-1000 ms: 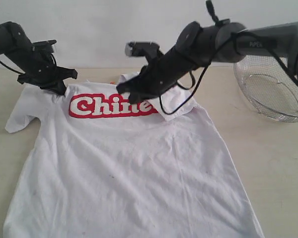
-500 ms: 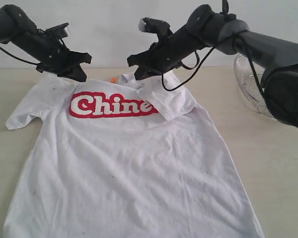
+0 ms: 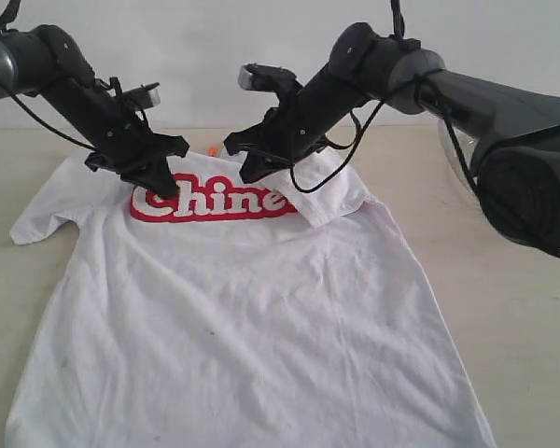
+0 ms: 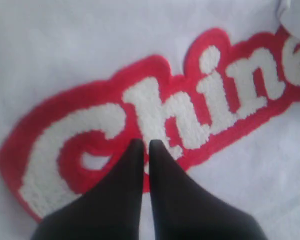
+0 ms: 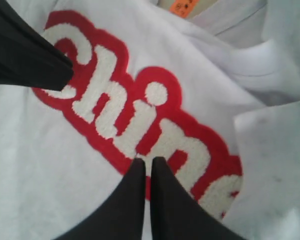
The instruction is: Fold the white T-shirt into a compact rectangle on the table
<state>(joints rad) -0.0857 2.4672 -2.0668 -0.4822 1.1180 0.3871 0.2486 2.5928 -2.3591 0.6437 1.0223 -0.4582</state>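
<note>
1. The shirt (image 3: 261, 308) is spread flat on the table (image 3: 523, 327), with its red letters (image 3: 205, 201) facing up.
2. One sleeve (image 3: 331, 191) is folded over the end of the letters.
3. The left gripper (image 3: 165, 189) and right gripper (image 3: 246, 175) are seen pinched shut just above the letters, with nothing held.
4. Bare table is seen on both sides of the shirt.

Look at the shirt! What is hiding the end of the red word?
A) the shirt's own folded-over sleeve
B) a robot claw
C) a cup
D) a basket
A: the white T-shirt has one sleeve folded in over the last letters of the red word.
</note>
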